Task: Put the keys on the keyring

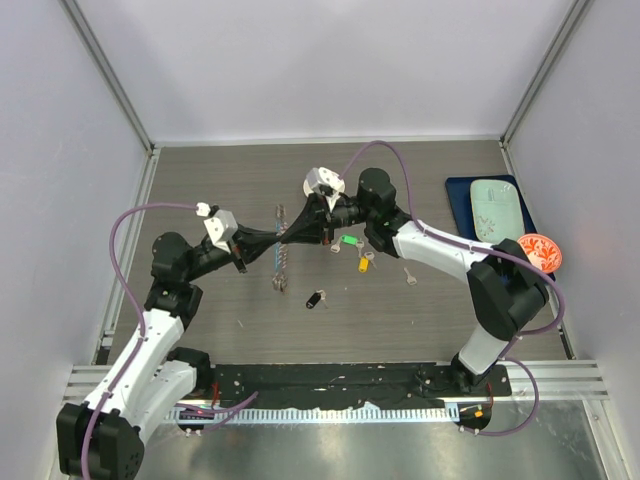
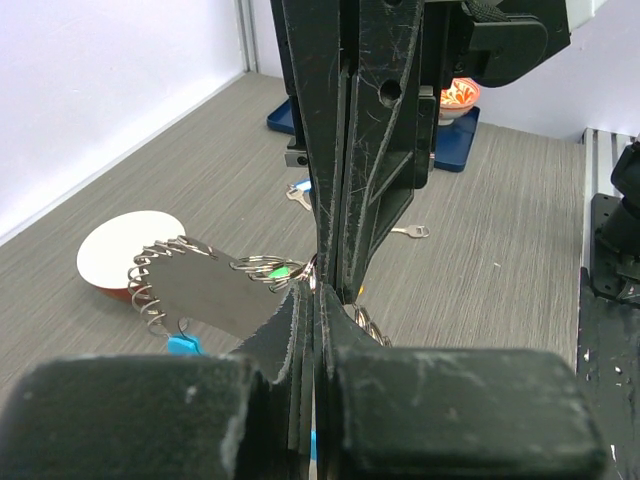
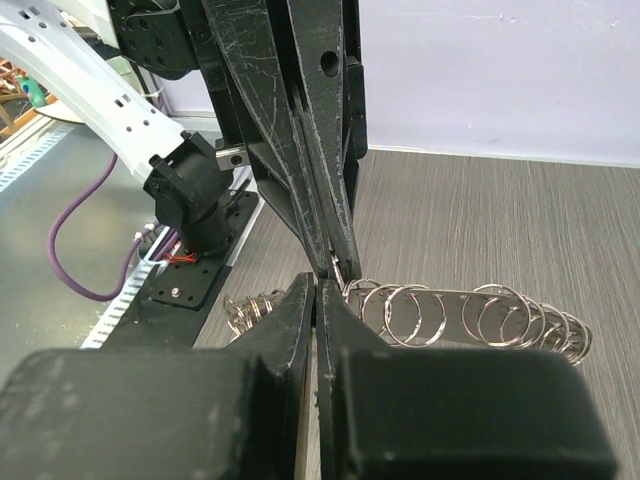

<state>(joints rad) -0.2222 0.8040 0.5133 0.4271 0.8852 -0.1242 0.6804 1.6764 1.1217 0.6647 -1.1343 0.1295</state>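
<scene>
Mid-frame in the top view, the left pincer (image 1: 278, 238) is clenched on the hanging keyring (image 1: 280, 262). The right pincer (image 1: 292, 231) is clenched beside it, hold unclear. The keys (image 1: 348, 240) lie loose on the table (image 1: 450, 300) to the right, seemingly none threaded.

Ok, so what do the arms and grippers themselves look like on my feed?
Both arms: white links with black joints, the left arm and the right arm each trailing a purple cable. The left gripper and right gripper have black, scuffed, tapered fingers; a white camera block sits at each wrist.
</scene>
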